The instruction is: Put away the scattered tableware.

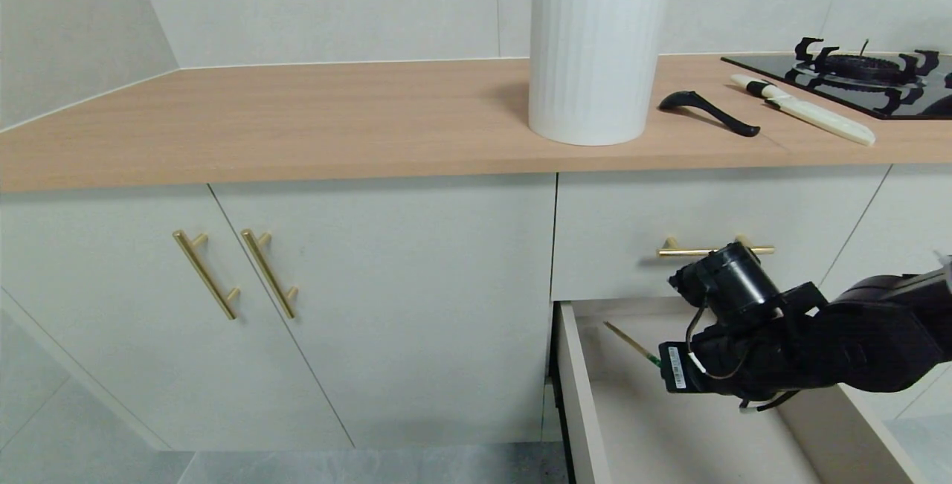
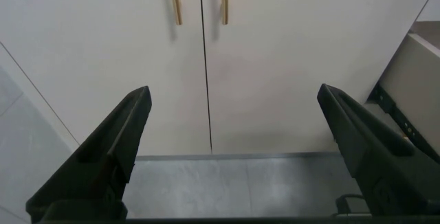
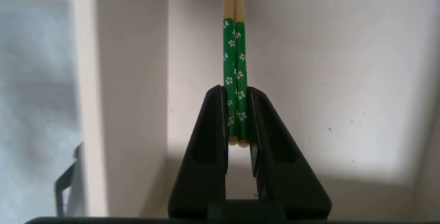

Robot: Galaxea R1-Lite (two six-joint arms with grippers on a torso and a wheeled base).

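My right gripper is shut on a pair of chopsticks with green flowered ends and bare wooden tips. In the head view the chopsticks stick out to the left from the right gripper, over the open drawer at the lower right. On the wooden counter lie a black spoon and a white knife with a black band. My left gripper is open, low in front of the cabinet doors, with nothing between its fingers.
A tall white ribbed cylinder stands on the counter just left of the spoon. A black gas hob is at the far right. The shut drawer above the open one has a gold handle. Gold handles are on the cabinet doors.
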